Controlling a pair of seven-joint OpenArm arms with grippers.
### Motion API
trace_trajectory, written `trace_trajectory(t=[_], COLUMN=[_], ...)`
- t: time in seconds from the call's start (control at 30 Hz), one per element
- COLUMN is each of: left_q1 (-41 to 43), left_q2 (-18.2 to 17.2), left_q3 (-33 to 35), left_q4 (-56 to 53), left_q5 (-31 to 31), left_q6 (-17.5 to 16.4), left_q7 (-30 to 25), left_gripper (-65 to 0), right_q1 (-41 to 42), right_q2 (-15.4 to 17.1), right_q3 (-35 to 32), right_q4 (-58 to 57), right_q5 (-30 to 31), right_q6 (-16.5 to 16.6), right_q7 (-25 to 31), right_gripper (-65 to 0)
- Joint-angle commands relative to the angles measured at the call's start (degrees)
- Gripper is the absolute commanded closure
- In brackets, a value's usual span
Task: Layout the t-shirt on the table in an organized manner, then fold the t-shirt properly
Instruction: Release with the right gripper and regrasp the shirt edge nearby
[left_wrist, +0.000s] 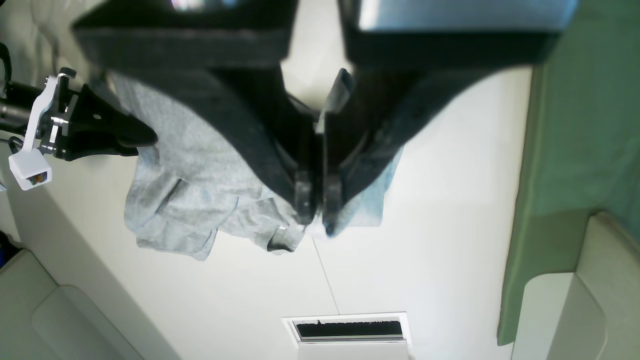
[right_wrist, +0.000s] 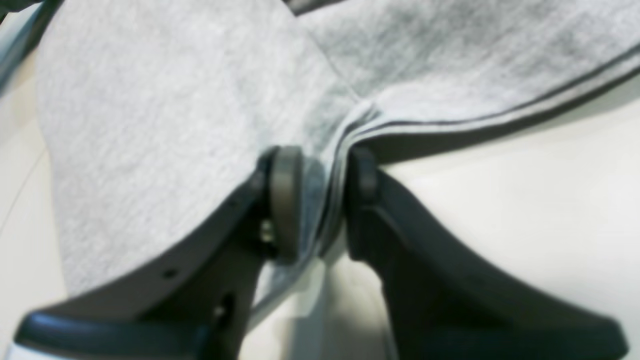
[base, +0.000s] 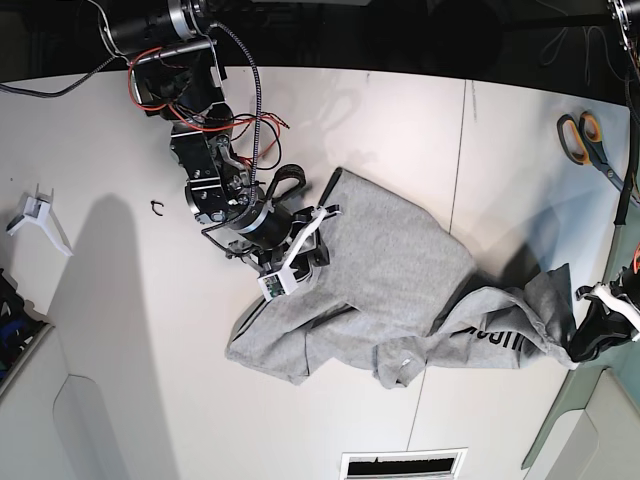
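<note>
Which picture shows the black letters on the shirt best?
The base view. There the black letters lie facing up on the shirt, near its right side, though partly hidden in folds. The left wrist view shows only rumpled grey cloth, no letters. The right wrist view shows plain grey cloth up close.

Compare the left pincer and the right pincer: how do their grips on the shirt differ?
The left pincer is shut tight on the shirt, while the right pincer has a gap between its pads with a hem fold in it.
The left pincer holds a corner lifted at the table edge; the right pincer sits at the shirt's opposite edge, low on the table.
Both have shirt cloth between dark fingers.
</note>
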Motion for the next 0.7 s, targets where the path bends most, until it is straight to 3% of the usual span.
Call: trace_trajectory(t=[0.0,0.17,0.33,0.47,0.67], left_q1=[-1.09,-1.09,-1.09,-1.07,-1.09], left_q2=[-1.25,-1.25,-1.25,-1.25,-1.25], left_q3=[-0.5,-0.5,-0.5,-0.5,-0.5], left_q4=[0.79,0.79,0.79,0.79,0.79], left_q5=[-1.05,-1.03,-1.03,-1.03,-1.07], left_q6=[-0.22,-0.22,-0.22,-0.22,-0.22], left_q7=[-1.44,-1.44,-1.44,-1.42,-1.01], left_gripper=[0.0,0.0,0.0,0.0,0.0], right_q1=[1.11,1.09,0.46,-0.96,-0.59], right_q2=[-0.26,-0.24,-0.26,-0.26,-0.24], right_q3=[0.0,0.0,0.0,0.0,0.0], right_q4=[0.96,1.64,6.71,13.97,15.02], right_q5=[0.02,0.0,-0.17,-0.24,-4.98], right_q6=[-0.02,0.04,0.04,-0.24,-7.8], right_q7=[1.22,1.57,1.31,0.83,0.92], right_gripper=[-12.3,-12.9,-24.0,-24.7,-24.6])
